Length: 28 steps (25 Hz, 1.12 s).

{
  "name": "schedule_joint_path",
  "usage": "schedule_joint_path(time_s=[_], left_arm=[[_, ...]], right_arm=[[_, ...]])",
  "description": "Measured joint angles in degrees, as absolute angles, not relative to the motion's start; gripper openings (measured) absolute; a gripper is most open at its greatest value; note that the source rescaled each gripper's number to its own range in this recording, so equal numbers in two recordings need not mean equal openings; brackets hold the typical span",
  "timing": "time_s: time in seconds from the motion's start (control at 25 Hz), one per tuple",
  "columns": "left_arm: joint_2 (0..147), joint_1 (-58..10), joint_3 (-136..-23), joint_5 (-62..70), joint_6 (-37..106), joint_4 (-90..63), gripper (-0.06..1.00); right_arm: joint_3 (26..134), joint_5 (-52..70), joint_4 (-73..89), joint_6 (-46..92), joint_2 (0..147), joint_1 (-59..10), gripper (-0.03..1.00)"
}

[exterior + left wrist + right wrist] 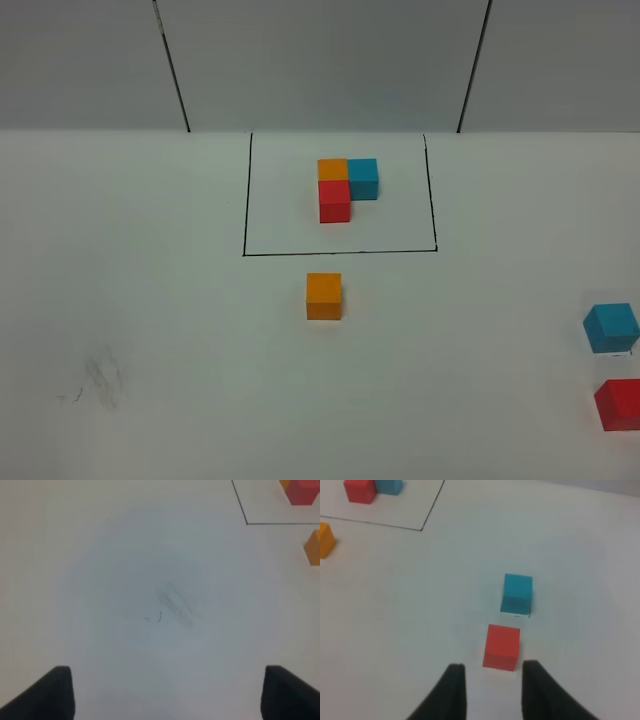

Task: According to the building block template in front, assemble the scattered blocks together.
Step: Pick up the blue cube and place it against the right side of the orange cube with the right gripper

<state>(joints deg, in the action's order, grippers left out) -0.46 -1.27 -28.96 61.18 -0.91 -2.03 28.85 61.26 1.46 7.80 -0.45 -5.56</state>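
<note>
Red cube (501, 646) sits just ahead of our open right gripper (493, 672), blue cube (517, 594) close beyond, so we risk nudging both; left gripper (168, 671) open too.

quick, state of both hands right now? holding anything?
Left hand: open, holding nothing.
Right hand: open, holding nothing; loose red cube just ahead of it.

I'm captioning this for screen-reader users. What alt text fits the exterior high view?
A white table from above: a black rectangle frames the template, joined orange, blue and red cubes in an L. A loose orange cube sits outside the frame's near side; a blue cube and a red cube lie apart at the right edge.
</note>
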Motion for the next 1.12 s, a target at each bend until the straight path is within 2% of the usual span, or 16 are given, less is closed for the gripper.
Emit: schedule_joint_path(time_s=[0.96, 1.04, 1.12], left_arm=[[-0.46, -1.27, -28.96, 61.14, -0.91, -2.01, 0.65], [-0.46, -1.27, -28.96, 61.14, -0.91, -1.97, 0.65], [-0.46, -1.27, -28.96, 61.14, -0.91, -1.97, 0.65]], right_arm=[[28.85, 61.26, 1.34, 7.38, -0.45, -5.56, 0.00], [28.85, 61.26, 1.28, 6.02, -0.45, -5.56, 0.03], [28.85, 61.26, 1.28, 3.96, -0.45, -5.56, 0.11]])
